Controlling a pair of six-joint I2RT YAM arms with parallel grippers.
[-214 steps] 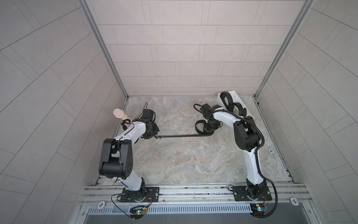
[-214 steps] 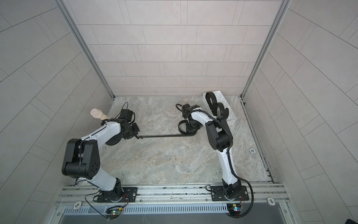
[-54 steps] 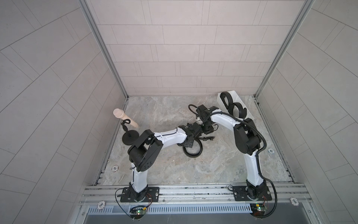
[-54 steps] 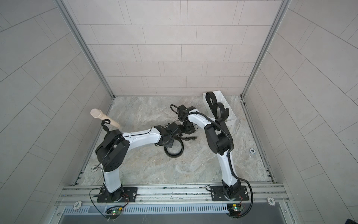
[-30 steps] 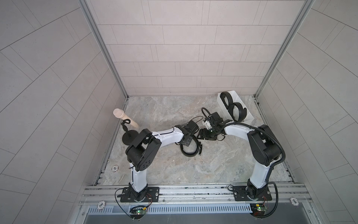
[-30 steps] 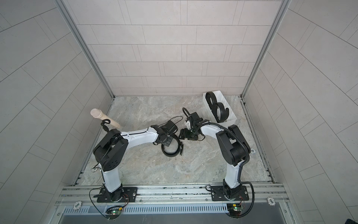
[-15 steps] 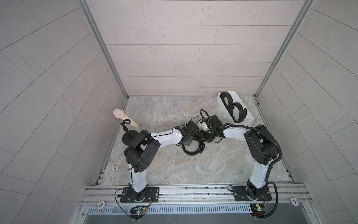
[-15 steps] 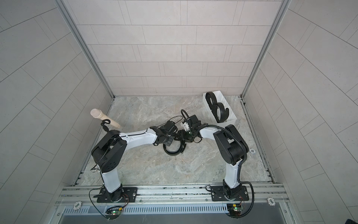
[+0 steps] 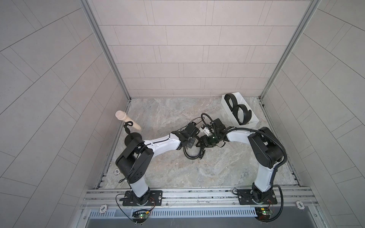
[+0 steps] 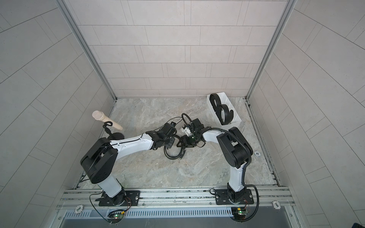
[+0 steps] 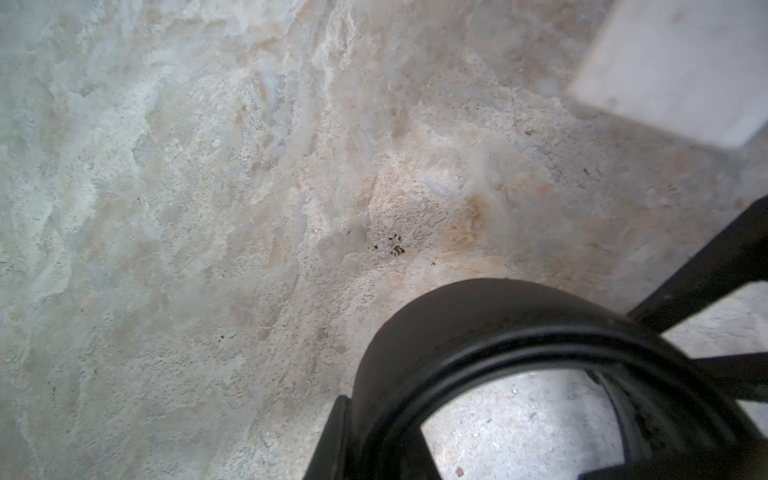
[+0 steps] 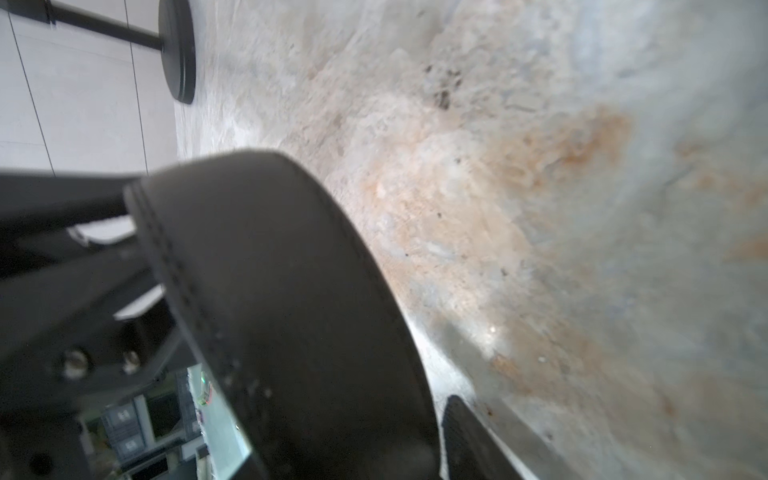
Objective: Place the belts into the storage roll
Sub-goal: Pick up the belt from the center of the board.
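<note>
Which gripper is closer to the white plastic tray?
Right. The right gripper is at the black coiled belt mid-table, on the side toward the white plastic tray; the left gripper holds that belt from the far side.

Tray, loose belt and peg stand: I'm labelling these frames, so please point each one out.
tray (image 9: 253, 120), in a top view: bare white near end.
loose belt (image 11: 478, 320), left wrist view: outer face of the curved strap.
peg stand (image 9: 128, 122), in a top view: middle of the beige peg.
</note>
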